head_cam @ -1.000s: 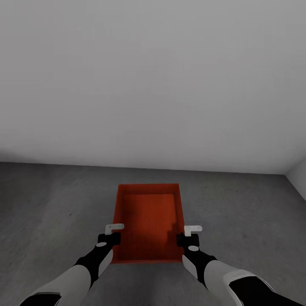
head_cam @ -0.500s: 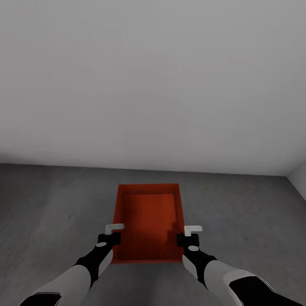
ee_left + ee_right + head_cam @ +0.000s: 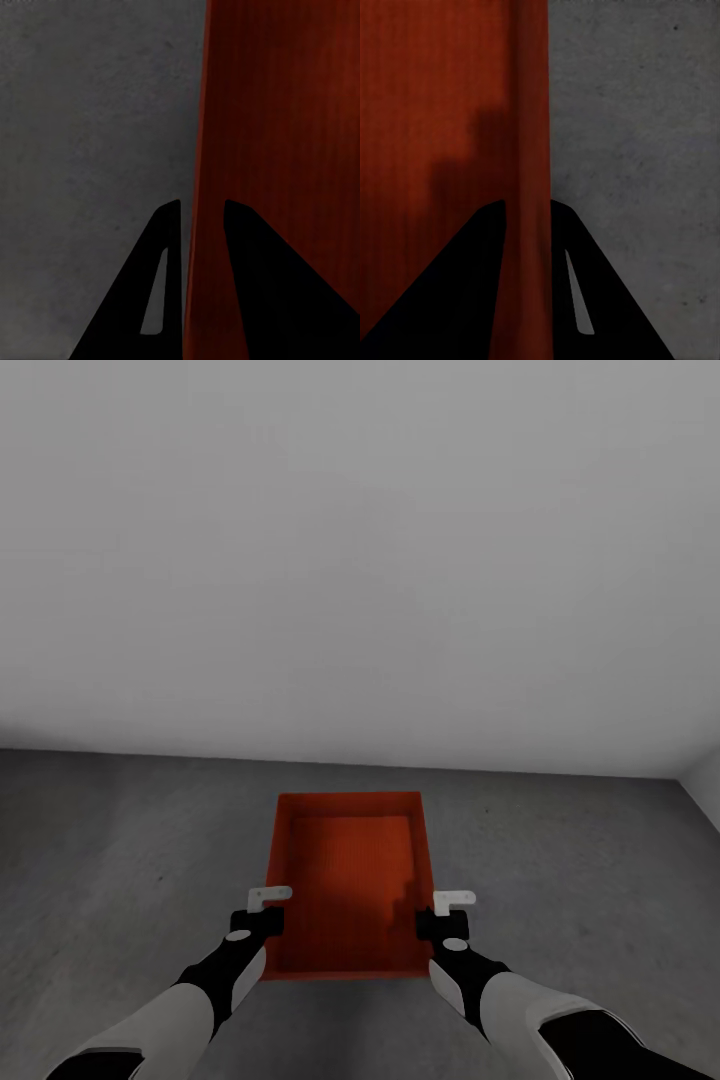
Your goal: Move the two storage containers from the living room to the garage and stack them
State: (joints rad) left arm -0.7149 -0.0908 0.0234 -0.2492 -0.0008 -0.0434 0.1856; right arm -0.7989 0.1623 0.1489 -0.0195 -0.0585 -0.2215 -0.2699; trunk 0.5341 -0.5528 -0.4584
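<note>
A storage container (image 3: 350, 880), an orange-red rectangular open-top bin with a finely ribbed inside, sits in front of the robot above the dark grey concrete floor (image 3: 580, 880) of the garage, its long sides running away from the robot toward the plain pale grey wall (image 3: 360, 560). Whether its base touches the floor or hangs just over it cannot be told. The head view looks down over both arms, which reach forward from the bottom of the picture, white and black, to either long side of the bin near its closer end. The left gripper (image 3: 262, 912) is at the bin's left wall and the right gripper (image 3: 445, 915) at its right wall. In the left wrist view, the left gripper (image 3: 201, 217) straddles the bin's side wall (image 3: 196, 187): one dark finger lies outside over the mottled floor (image 3: 90, 135), the other inside over the red ribbed bottom (image 3: 285, 112), both pressed close against the wall, clamped on it. In the right wrist view, the right gripper (image 3: 526, 214) grips the opposite wall (image 3: 532, 112) the same way, with one finger inside, where a soft shadow falls on the red surface, and one outside over the floor (image 3: 637, 127). A paler wall corner shows at the far right of the head view.
</note>
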